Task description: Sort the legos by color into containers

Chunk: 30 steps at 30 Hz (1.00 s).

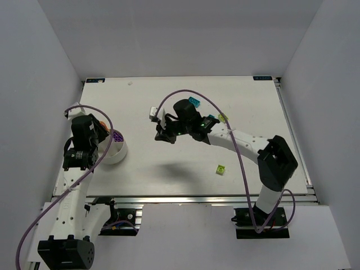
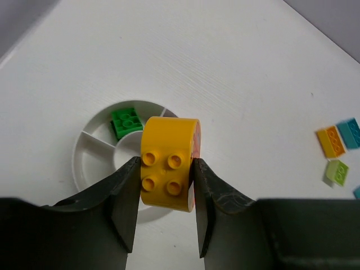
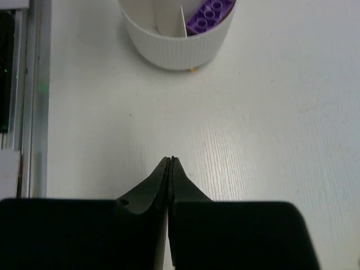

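My left gripper is shut on a yellow studded brick with a red piece on its far side. It holds them high by the back left rim of the round white bowl. A dark green brick lies in one wedge. The bowl also holds a purple brick. My right gripper is shut and empty over bare table, a short way from the bowl. In the top view it is mid-table, right of the bowl.
Loose bricks lie on the right half: a cyan one, a cyan and lime pair, and a lime green one nearer the front. An orange brick shows beside them. A small white camera sits behind my right gripper.
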Each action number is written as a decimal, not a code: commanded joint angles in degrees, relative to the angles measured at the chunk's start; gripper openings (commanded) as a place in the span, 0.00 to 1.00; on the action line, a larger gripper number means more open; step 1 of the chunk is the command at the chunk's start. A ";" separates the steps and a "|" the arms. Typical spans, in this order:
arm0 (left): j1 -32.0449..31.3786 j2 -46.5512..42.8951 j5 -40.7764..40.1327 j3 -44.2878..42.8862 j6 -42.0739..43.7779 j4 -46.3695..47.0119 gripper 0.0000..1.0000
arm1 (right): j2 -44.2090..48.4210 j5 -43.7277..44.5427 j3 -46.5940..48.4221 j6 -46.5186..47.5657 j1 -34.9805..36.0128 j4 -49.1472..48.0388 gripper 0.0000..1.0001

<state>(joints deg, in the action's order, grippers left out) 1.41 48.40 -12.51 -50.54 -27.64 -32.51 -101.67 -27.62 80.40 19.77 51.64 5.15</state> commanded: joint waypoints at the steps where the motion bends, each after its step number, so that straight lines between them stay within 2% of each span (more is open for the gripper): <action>1: 0.35 -0.86 -8.66 2.02 1.10 4.12 0.00 | 6.46 -1.39 -4.19 -2.80 -1.88 -4.53 0.00; 12: 0.35 4.50 -9.90 6.69 2.59 10.80 0.00 | 16.85 -4.02 -12.28 -6.67 -7.51 -8.31 0.00; 26: 0.35 7.93 -9.02 7.48 3.03 11.51 0.00 | 18.96 -5.43 -14.13 -8.17 -9.71 -9.37 0.00; 30: 0.35 9.16 -8.67 6.69 3.21 11.51 0.11 | 19.84 -5.43 -14.74 -8.43 -10.33 -9.37 0.00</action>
<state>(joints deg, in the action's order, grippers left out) 1.41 57.19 -20.99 -43.48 -25.02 -22.04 -84.71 -32.08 65.95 12.16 41.91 -1.89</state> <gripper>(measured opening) 0.483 0.012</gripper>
